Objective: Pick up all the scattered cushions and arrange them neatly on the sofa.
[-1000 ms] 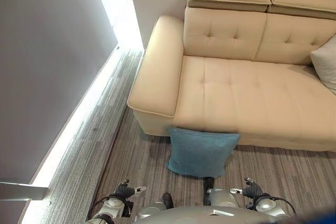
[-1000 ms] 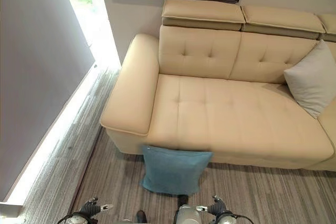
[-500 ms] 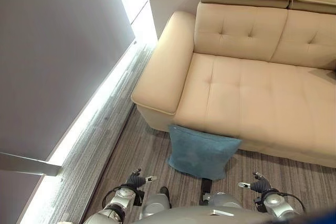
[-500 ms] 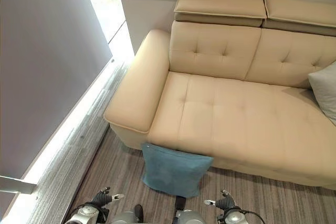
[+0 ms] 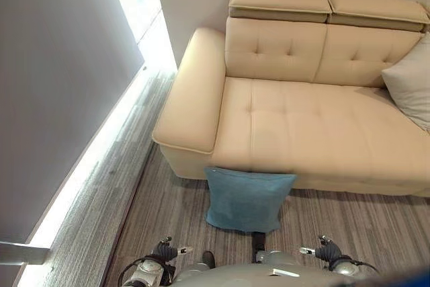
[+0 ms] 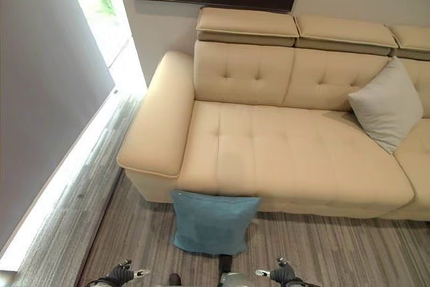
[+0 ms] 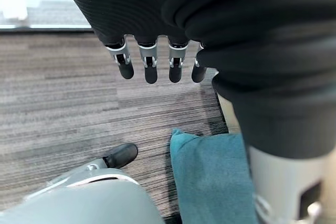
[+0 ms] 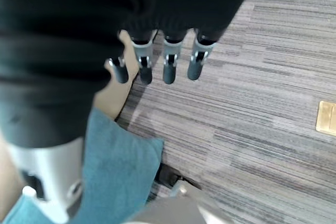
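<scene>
Teal cushion: a teal cushion (image 5: 246, 199) stands on the carpet (image 5: 175, 210) in the lower centre of the left eye view, its top edge leaning against the front of the sofa (image 5: 316, 126).
Grey cushion: a pale grey cushion (image 6: 386, 104) already sits on the seat at the right of the right eye view, propped against the backrest.
Sofa: cream leather, tufted; the seat from the armrest (image 5: 190, 99) in the centre left across to the grey cushion is bare.
Left hand: the left hand (image 7: 152, 61) hangs with fingers straight and relaxed, holding nothing; in the left eye view it sits at the bottom edge, left of centre.
Right hand: the right hand (image 8: 165, 59) likewise hangs slack and empty; it sits at the bottom edge, right of centre.
Key relation: the teal cushion lies straight ahead, up the frame from both hands and between them, clear of each. Its long axis runs left to right, parallel to the sofa's front edge.
Nearer hand: neither is clearly nearer; both wrist views show a teal corner close below the fingers, so the cushion looks roughly centred.
Judgement: with its broad face toward the robot, a two-handed take, one hand at each side edge, seems the natural next move.
Remaining: the teal cushion is not yet lifted; the bare seat just above it looks the likely spot.
</scene>
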You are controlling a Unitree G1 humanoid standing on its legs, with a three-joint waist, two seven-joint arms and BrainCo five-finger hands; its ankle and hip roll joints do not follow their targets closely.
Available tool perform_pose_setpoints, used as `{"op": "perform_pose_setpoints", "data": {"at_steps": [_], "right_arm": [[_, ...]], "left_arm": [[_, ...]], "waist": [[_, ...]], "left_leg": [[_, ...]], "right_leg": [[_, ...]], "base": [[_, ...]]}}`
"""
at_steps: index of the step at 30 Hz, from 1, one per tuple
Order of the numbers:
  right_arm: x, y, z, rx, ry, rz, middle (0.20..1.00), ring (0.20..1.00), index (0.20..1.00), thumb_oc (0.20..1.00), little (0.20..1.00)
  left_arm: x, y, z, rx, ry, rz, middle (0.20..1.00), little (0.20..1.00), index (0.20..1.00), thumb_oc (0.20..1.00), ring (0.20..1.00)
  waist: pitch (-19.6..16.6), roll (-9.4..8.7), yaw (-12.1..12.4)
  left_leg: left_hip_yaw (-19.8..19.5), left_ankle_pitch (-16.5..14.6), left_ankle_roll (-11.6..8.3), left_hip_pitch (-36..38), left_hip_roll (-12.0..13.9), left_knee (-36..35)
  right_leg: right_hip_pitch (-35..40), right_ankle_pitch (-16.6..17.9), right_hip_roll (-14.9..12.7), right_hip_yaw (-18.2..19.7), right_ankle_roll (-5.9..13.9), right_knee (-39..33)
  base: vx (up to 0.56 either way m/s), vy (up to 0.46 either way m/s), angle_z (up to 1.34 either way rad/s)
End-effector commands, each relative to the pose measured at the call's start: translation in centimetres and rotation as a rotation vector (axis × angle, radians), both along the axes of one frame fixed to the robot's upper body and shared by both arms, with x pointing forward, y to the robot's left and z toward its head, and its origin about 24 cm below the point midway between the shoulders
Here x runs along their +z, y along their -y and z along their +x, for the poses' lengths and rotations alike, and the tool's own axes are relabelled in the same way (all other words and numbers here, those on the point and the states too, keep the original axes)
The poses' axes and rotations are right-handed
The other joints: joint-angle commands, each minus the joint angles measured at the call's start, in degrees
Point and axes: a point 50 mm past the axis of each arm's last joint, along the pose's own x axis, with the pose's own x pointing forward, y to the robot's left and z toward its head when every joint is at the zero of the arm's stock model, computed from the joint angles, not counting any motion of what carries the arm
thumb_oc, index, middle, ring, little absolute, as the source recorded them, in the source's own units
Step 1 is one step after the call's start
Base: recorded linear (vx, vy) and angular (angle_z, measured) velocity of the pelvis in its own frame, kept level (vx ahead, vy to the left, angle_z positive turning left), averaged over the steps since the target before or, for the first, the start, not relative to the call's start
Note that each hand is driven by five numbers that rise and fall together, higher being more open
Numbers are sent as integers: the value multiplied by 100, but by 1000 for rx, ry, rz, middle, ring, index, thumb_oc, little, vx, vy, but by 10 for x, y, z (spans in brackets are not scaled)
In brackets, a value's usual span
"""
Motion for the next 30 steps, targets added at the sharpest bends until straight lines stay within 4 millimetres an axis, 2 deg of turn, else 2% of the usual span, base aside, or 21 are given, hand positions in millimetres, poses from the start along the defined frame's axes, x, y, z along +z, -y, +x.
{"op": "perform_pose_setpoints", "data": {"at_steps": [1, 8, 12, 14, 15, 16, 17, 21, 22, 23, 24, 25, 26, 27, 28, 30], "right_arm": [[14, 8, 33, 75, 89, -50, 1000, 1000, 1000, 1000, 1000], [14, 15, 26, 52, 84, -62, 1000, 1000, 1000, 1000, 1000], [23, 19, 42, 31, 168, -75, 1000, 1000, 1000, 1000, 1000], [34, 24, 59, 29, 243, -116, 1000, 1000, 1000, 1000, 1000], [34, 24, 59, 29, 243, -116, 1000, 1000, 1000, 1000, 1000], [41, 26, 70, 35, 284, -148, 1000, 1000, 1000, 1000, 1000], [56, 28, 90, 23, 372, -185, 1000, 1000, 1000, 1000, 1000], [87, 27, 131, -23, 555, -222, 1000, 1000, 1000, 1000, 1000], [107, 23, 151, -32, 662, -238, 1000, 1000, 1000, 1000, 1000], [115, 22, 159, -38, 701, -246, 1000, 1000, 1000, 1000, 1000], [125, 22, 168, -47, 742, -262, 1000, 1000, 1000, 1000, 1000], [160, 14, 197, -81, 904, -272, 1000, 1000, 1000, 1000, 1000], [172, 11, 205, -98, 956, -273, 1000, 1000, 1000, 1000, 1000], [196, 9, 221, -126, 1046, -289, 1000, 1000, 1000, 1000, 1000], [209, 8, 228, -136, 1094, -293, 1000, 1000, 1000, 1000, 1000], [249, 2, 246, -167, 1235, -303, 1000, 1000, 1000, 1000, 1000]], "left_arm": [[9, -5, 26, 9, 80, 19, 1000, 1000, 1000, 1000, 1000], [10, -2, 31, 17, 107, 9, 1000, 1000, 1000, 1000, 1000], [20, -1, 52, 81, 213, -3, 1000, 1000, 1000, 1000, 1000], [29, -1, 69, 117, 296, 2, 1000, 1000, 1000, 1000, 1000], [29, -1, 70, 117, 297, 2, 1000, 1000, 1000, 1000, 1000], [35, 0, 81, 130, 346, 4, 1000, 1000, 1000, 1000, 1000], [50, 1, 105, 157, 456, 15, 1000, 1000, 1000, 1000, 1000], [79, 4, 144, 179, 616, 35, 1000, 1000, 1000, 1000, 1000], [95, 7, 164, 185, 700, 34, 1000, 1000, 1000, 1000, 1000], [103, 8, 173, 186, 732, 31, 1000, 1000, 1000, 1000, 1000], [113, 10, 183, 178, 769, 35, 1000, 1000, 1000, 1000, 1000], [144, 15, 212, 166, 893, 42, 1000, 1000, 1000, 1000, 1000], [155, 17, 220, 163, 929, 47, 1000, 1000, 1000, 1000, 1000], [177, 24, 237, 167, 1009, 36, 1000, 1000, 1000, 1000, 1000], [189, 23, 244, 169, 1044, 36, 1000, 1000, 1000, 1000, 1000], [232, 27, 267, 161, 1183, 33, 1000, 1000, 1000, 1000, 1000]], "waist": [[448, 226, 59], [385, 213, 17], [565, 235, -12], [756, 244, -26], [746, 245, -29], [861, 254, -32], [1080, 280, -42], [1243, 355, -54], [1338, 376, -70], [1376, 384, -82], [1411, 392, -94], [1527, 425, -135], [1515, 444, -139], [1548, 464, -156], [1560, 473, -170], [1514, 509, -208]], "left_leg": [[-378, -500, -122, -306, -26, 443], [-488, -508, -231, -257, -7, 473], [-565, -473, -278, -377, 26, 479], [-582, -437, -290, -657, 36, 566], [-584, -439, -290, -678, 36, 575], [-593, -411, -295, -917, 55, 663], [-619, -340, -307, -1390, 73, 822], [-623, -223, -324, -2418, 69, 1191], [-611, -192, -326, -2903, 47, 1378], [-613, -177, -328, -3173, 49, 1483], [-633, -333, -365, -3369, 76, 1623], [-647, -326, -357, -4177, 109, 1959], [-654, -330, -357, -4486, 129, 2082], [-672, -341, -349, -4955, 145, 2264], [-682, -361, -347, -5196, 158, 2365], [-736, -466, -333, -6007, 195, 2802]], "right_leg": [[499, -843, -132, 39, 204, 942], [777, -888, -48, -133, 35, 481], [711, -894, -18, -193, -6, 425], [418, -887, -27, -195, -21, 520], [399, -890, -28, -196, -21, 529], [165, -884, -46, -197, -37, 634], [-338, -858, -79, -176, -76, 870], [-1375, -846, -186, -199, -154, 1352], [-1911, -836, -235, -180, -180, 1593], [-2161, -843, -255, -176, -189, 1680], [-2363, -1010, -269, -142, -162, 1845], [-3167, -1004, -343, -85, -166, 2181], [-3466, -1011, -382, -57, -172, 2292], [-3932, -1027, -415, -28, -171, 2514], [-4181, -1044, -430, 4, -175, 2625], [-5002, -1154, -507, 98, -193, 3108]], "base": [[29, -51, -36], [84, -81, 16], [-16, -46, 10], [-140, -19, 5], [-171, -14, 4], [-256, 4, 7], [-332, 13, 9], [-216, 29, 7], [-203, 27, 10], [-139, 20, 2], [-186, 21, 1], [-172, 33, 6], [-234, 59, 8], [-94, 25, 6], [-88, 0, 0], [-49, -25, 5]]}}
